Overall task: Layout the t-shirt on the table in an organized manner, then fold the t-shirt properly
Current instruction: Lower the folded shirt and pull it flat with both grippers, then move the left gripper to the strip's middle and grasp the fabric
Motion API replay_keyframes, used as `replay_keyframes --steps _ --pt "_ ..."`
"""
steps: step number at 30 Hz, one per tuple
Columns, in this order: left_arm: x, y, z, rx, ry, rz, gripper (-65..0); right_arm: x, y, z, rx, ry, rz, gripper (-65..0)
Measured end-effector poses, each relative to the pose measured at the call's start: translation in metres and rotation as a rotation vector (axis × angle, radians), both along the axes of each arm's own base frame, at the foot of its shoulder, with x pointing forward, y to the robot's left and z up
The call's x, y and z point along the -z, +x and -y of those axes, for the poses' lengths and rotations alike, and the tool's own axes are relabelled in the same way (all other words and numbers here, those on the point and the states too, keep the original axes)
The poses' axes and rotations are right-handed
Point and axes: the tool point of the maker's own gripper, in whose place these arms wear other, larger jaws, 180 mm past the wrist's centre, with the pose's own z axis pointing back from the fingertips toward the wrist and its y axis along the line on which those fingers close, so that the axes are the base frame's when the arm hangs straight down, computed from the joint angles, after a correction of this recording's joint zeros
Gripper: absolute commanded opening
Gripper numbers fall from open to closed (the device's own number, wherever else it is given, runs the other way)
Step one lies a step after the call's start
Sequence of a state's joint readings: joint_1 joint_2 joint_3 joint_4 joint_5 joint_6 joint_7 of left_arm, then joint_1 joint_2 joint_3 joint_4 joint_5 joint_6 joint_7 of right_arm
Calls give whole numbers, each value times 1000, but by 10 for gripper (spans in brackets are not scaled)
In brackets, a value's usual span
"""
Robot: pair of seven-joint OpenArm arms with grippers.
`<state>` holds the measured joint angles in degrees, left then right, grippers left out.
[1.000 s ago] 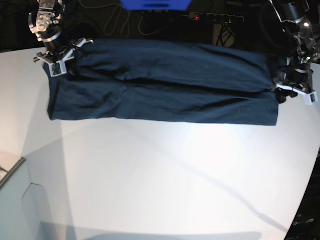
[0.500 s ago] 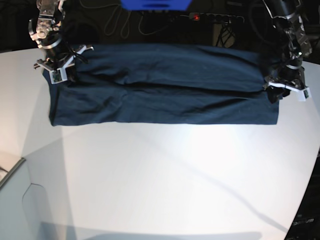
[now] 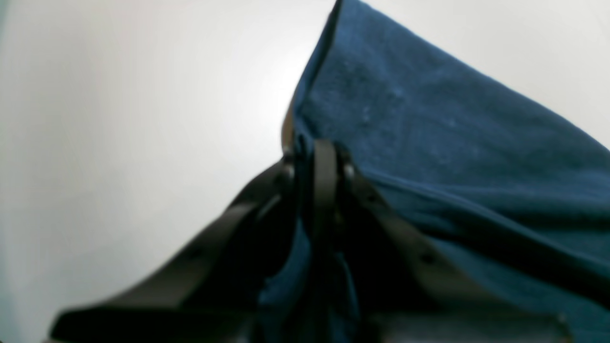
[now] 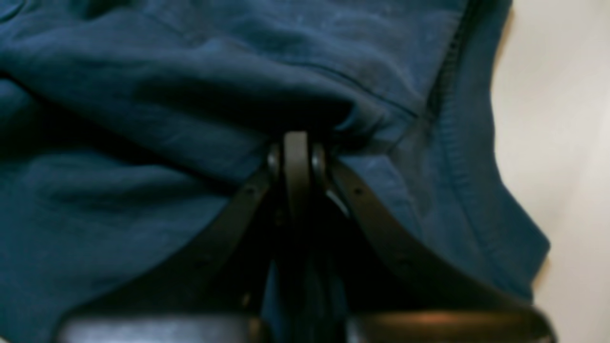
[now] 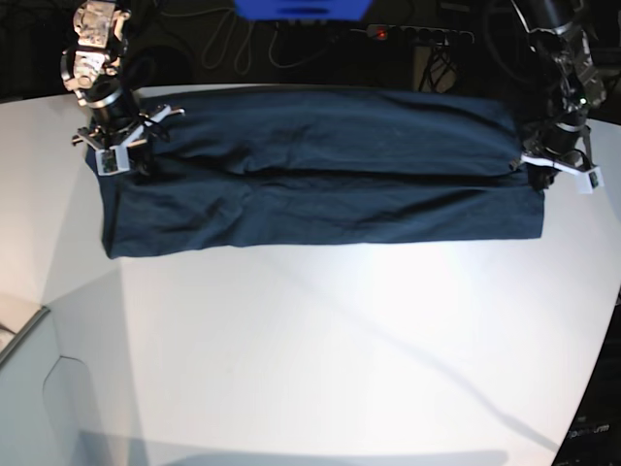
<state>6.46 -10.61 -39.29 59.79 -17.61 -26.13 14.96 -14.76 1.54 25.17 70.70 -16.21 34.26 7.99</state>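
Note:
The dark navy t-shirt [image 5: 320, 170] lies as a long band across the far part of the white table [image 5: 320, 340], with a lengthwise fold along its middle. My left gripper [image 5: 532, 167] is at the shirt's right end. In the left wrist view my left gripper [image 3: 317, 159] is shut on the t-shirt [image 3: 429, 124] at its edge, and the cloth rises from the table [image 3: 119, 119]. My right gripper [image 5: 121, 155] is at the shirt's left end. The right wrist view shows my right gripper [image 4: 296, 147] shut on a bunched fold of the t-shirt [image 4: 143, 119] near a hem.
A pale grey box corner [image 5: 29, 388] juts in at the lower left. Beyond the table's far edge are a blue object [image 5: 301, 8], cables and a power strip [image 5: 412, 34]. The table's curved edge runs down the right side [image 5: 597, 369].
My left gripper has closed on the shirt's right end. Both grippers have shifted slightly, and the shirt's near edge has moved a little nearer at its left end.

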Motion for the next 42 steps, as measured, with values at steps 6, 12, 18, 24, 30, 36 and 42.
replay_keyframes --steps 6,12,18,24,30,36,42 --pt "-43 28 -2 7 26 119 -648 -1 8 0 -3 -4 5 -650" --pt "-94 40 10 53 7 213 -648 -1 7 0 -3 -3 3 -650" --pt "-114 33 67 36 -74 299 -648 0 7 -1 -2 -1 3 -650" --pt "-117 34 145 144 -79 299 -648 0 6 -2 -1 2 4 -650" --pt "-115 34 215 311 -89 317 -648 0 6 -4 3 9 5 -650" --pt "-93 23 275 294 -162 273 -648 0 6 -5 3 11 6 -650" --pt "-70 17 339 410 -141 202 -648 0 5 -5 3 10 3 -650"
